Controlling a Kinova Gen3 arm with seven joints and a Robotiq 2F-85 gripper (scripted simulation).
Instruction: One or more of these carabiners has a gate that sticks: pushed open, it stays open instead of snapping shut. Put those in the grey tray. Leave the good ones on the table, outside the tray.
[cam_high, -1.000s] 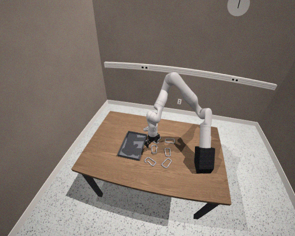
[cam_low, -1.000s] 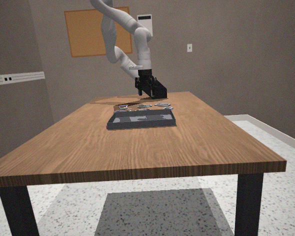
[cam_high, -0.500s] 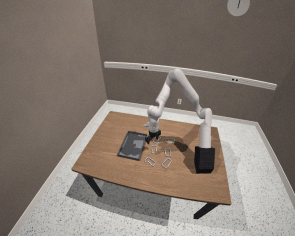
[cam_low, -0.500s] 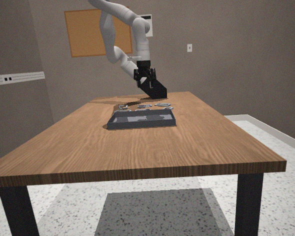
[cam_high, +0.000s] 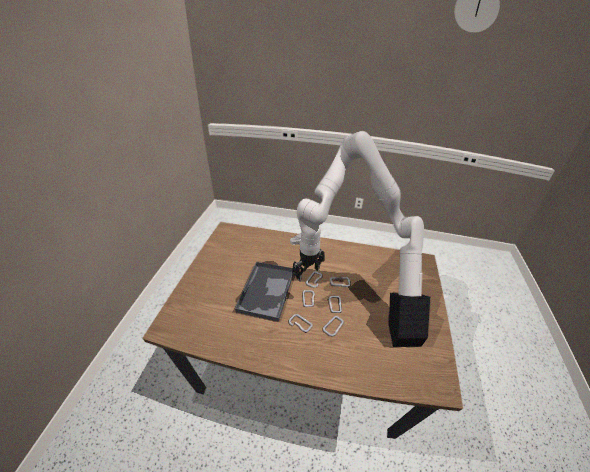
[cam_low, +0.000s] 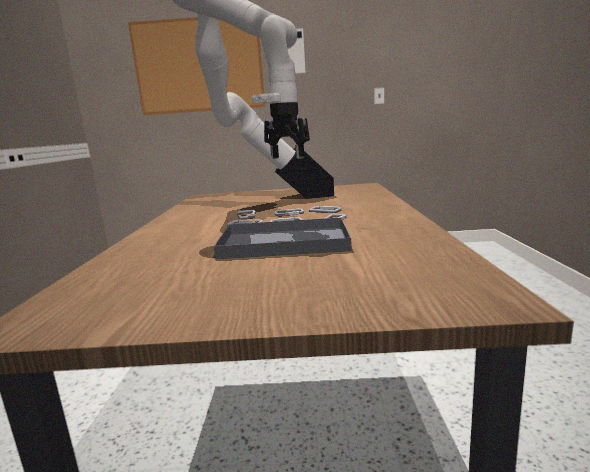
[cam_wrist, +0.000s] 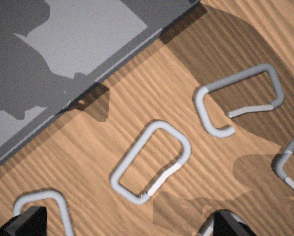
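The gripper (cam_high: 307, 265) hangs above the table (cam_high: 225, 345), close to the far right corner of the grey tray (cam_high: 256, 314). Its fingers are spread fully apart and hold nothing.

Directly under it, in the wrist view, lies a carabiner with its gate shut (cam_wrist: 150, 162). A little further lies a carabiner with its gate bent inward (cam_wrist: 237, 100), leaving a gap. I think this one is a candidate for the tray. Three more (cam_wrist: 45, 210) (cam_wrist: 285, 162) show only partly at the picture edges.

From above I count six carabiners, all on the wood beside the tray and none inside it. They look like thin metal loops: light, stiff and probably smooth. They lie flat, so the fingers must come very low to catch one. I would take a long straight side across its thickness, away from the gate, because a pinch on the gate could move it and hide the fault. A smooth rod may also turn or slip in the pads.

The loops lie near each other but not touching, so there is some room for the fingers. The tray wall is low and just beside them, a short way to carry. Further away the black pedestal (cam_high: 425, 340) of the arm stands well apart.
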